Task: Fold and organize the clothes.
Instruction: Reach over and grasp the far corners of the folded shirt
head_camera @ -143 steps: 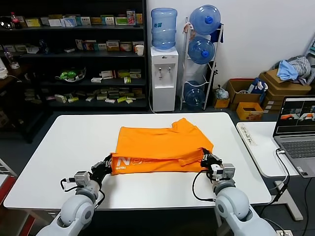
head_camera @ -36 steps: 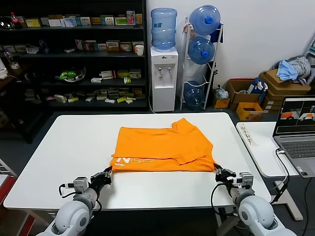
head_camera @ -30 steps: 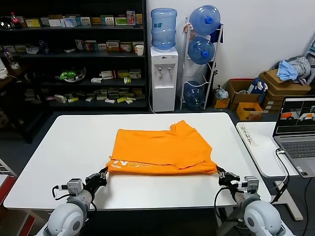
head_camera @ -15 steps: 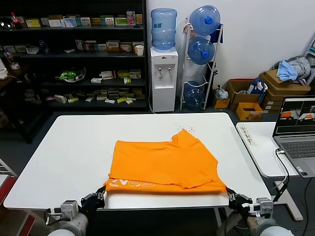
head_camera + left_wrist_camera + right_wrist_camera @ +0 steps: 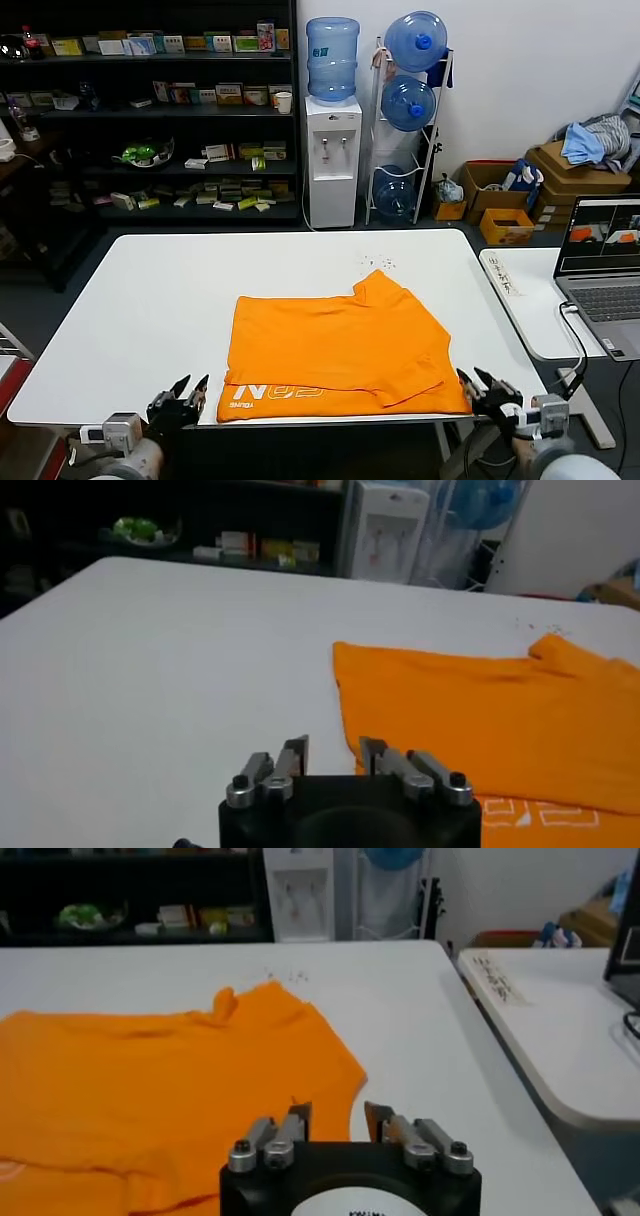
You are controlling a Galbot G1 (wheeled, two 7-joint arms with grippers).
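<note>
The bright orange short-sleeved cotton T-shirt (image 5: 340, 355) lay folded in a broad band along the near edge of the white rectangular table (image 5: 150, 290), its long axis running parallel to that edge. White printed lettering (image 5: 270, 393) showed on the lower layer toward the near left corner of the cloth, and one sleeve tip pointed toward the far edge.

The left gripper (image 5: 185, 395) sat at the near edge just outside the shirt's left end, jaws parted and holding nothing. The right gripper (image 5: 488, 388) sat likewise just beyond the shirt's right end, jaws parted and empty. In the left wrist view the left gripper (image 5: 335, 758) faced across bare table, the cloth (image 5: 480, 730) lying to its inner side. In the right wrist view the right gripper (image 5: 335, 1118) had orange fabric (image 5: 170, 1078) directly ahead and inward of its fingers.

The two grippers flanked the short ends of the band, each about equally near to its own end; any further fold would, by judgement, require both to reach inward along the long axis.

The tabletop was smooth and uncluttered. Beyond stood dark shelving (image 5: 150, 110), a white water dispenser (image 5: 332, 160), a rack of blue bottles (image 5: 410, 100), and a laptop (image 5: 605, 265) on a side desk.
</note>
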